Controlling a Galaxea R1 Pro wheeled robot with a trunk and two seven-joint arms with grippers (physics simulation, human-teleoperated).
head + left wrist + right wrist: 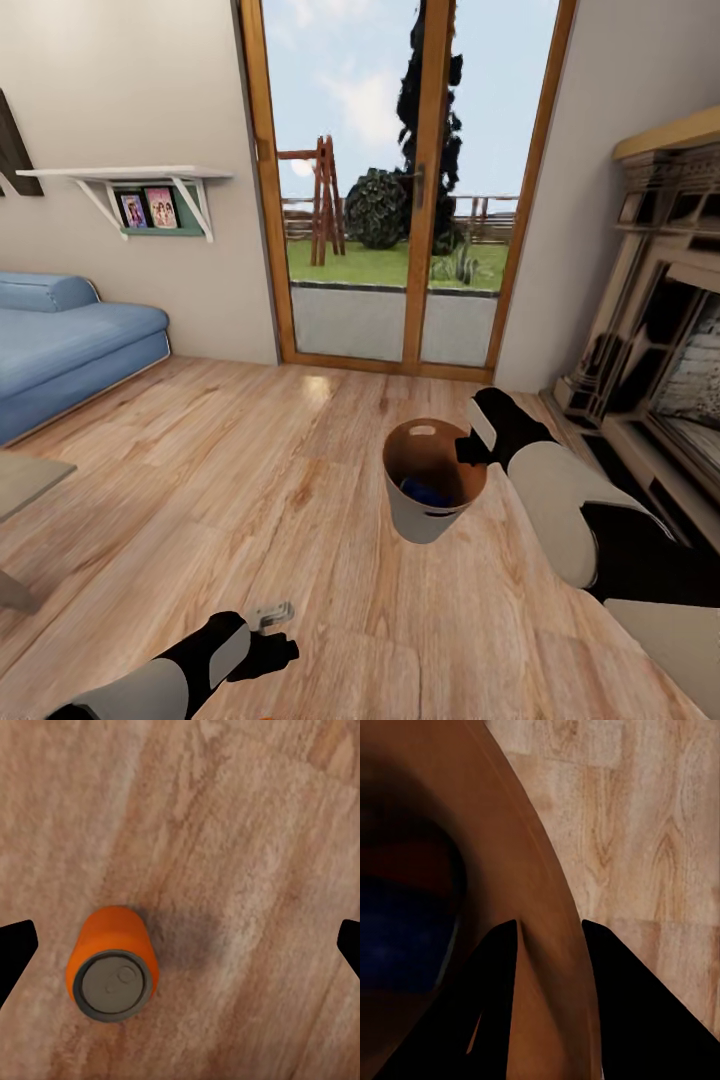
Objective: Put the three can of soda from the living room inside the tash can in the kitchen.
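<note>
Orange can (112,965) upright on floor between spread left jaws, nearer one.

Orange can (112,965) on plank floor (247,832), apparently

Pale grey, rounded arm shells with glossy black joint sections; black grippers: right gripper (470,447), left gripper (268,650); plain black tapered fingers (619,1020).

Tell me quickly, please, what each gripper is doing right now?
Left gripper: open, above the orange can standing on the floor.
Right gripper: shut on the rim of the bucket, holding it up.
</note>
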